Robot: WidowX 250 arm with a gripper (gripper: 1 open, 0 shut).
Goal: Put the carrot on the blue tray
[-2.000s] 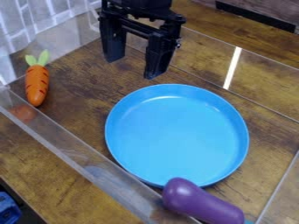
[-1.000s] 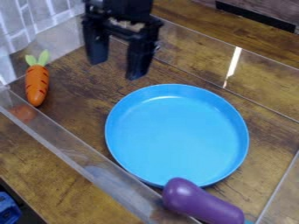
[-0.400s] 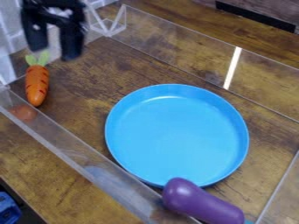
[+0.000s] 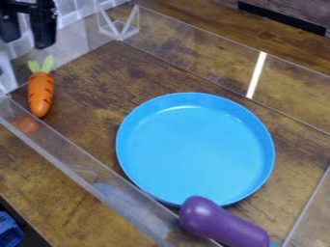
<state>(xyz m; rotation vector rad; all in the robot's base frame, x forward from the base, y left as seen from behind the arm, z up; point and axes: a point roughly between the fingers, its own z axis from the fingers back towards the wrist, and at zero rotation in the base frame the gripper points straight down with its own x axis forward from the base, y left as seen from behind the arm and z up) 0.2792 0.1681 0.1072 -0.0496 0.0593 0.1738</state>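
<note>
My tool (image 4: 23,46) is up at the top left corner of the view, partly cut off by its edge, with its fingers spread wide and nothing pinched between them. The carrot (image 4: 41,93) lies near the left edge of the worktop (image 4: 96,82), orange body toward me and pale green leafy top pointing away, just beside the clear plastic wall (image 4: 96,178) that runs slantwise along the near left edge. From this view I have my tool just behind the carrot and a little to the left; whether it hangs right over the back edge I cannot tell. The blue tray (image 4: 195,149) sits toward the right of the worktop, well apart from the carrot, and its inside is bare. A glossy purple eggplant (image 4: 225,223) lies at its near side, by the near right corner.
</note>
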